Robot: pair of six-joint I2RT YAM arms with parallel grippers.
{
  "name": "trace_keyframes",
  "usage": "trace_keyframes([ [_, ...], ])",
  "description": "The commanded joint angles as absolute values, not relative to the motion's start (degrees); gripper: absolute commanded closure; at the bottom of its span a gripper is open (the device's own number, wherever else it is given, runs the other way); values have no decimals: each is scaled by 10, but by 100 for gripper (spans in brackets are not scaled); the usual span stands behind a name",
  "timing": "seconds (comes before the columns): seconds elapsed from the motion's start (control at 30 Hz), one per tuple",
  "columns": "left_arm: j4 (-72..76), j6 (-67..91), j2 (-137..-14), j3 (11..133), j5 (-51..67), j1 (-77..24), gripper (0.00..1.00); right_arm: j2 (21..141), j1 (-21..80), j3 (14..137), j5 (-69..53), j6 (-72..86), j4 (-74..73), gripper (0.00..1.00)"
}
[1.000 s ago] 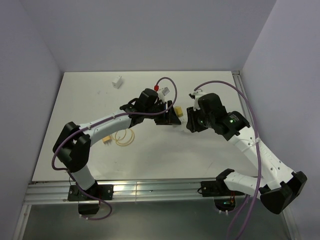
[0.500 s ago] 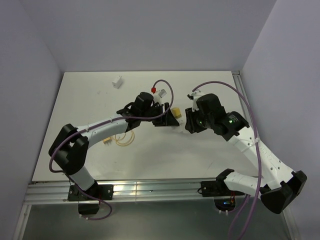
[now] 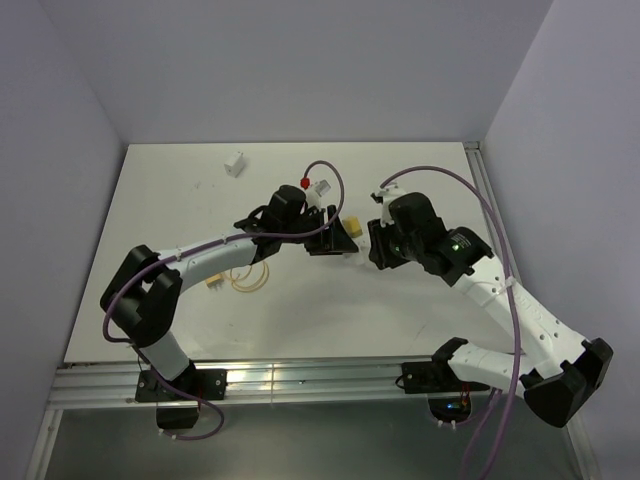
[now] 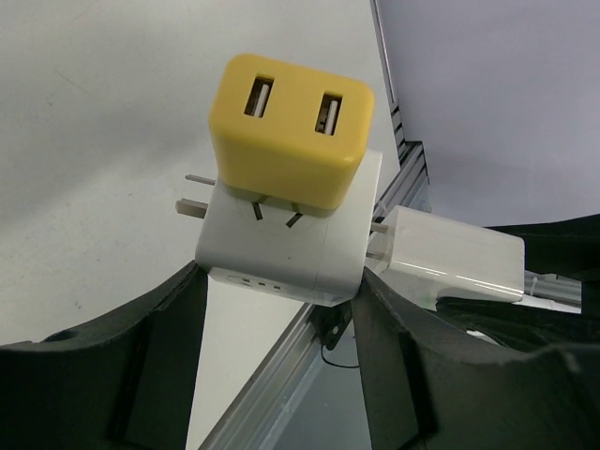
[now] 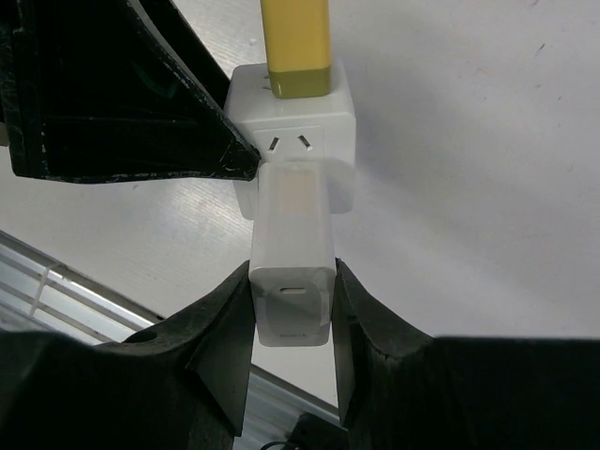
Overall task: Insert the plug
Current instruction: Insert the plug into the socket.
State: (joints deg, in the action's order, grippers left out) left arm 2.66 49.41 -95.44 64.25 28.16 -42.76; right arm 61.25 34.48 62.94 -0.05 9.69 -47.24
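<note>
1. The left claw (image 4: pixel 277 281) pinches a white adapter (image 4: pixel 281 244) by its two sides and holds it off the table (image 3: pixel 400 310).
2. A yellow charger (image 4: pixel 291 131) sits plugged into the adapter's upper face, filling that socket.
3. At 3 o'clock from the adapter, the white plug (image 5: pixel 292 281) meets its side socket. Its prongs partly show between the two bodies.
4. One dark finger (image 5: pixel 122 94) of the left claw lies just beside the plug's nose, crowding that face.
5. The right claw (image 5: pixel 292 291) is pressed onto the plug's rear end, one finger on each flank.
6. Around them on the table:
   - yellow rubber bands (image 3: pixel 250 275) and a small tan piece (image 3: pixel 212 283) at 8 o'clock from the left claw
   - a white block (image 3: pixel 236 163) at 10 o'clock, well apart

7. A purple cable (image 3: pixel 450 172) arches over the right wrist.
</note>
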Motion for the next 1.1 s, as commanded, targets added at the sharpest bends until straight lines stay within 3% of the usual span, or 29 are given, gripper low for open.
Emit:
trace_keyframes([
  [0.0, 175, 544, -920, 685, 416, -453, 100, 639, 363, 612, 52, 112, -425, 100],
  [0.23, 126, 511, -920, 720, 405, -468, 100, 701, 377, 652, 55, 100, -446, 100],
  [0.43, 191, 539, -938, 686, 420, -468, 100, 708, 375, 664, 16, 99, -445, 100],
  [0.77, 220, 534, -1012, 716, 436, -468, 100, 602, 361, 606, 40, 137, -442, 100],
  [1.07, 233, 549, -1110, 777, 456, -472, 100, 592, 352, 575, 38, 149, -442, 100],
])
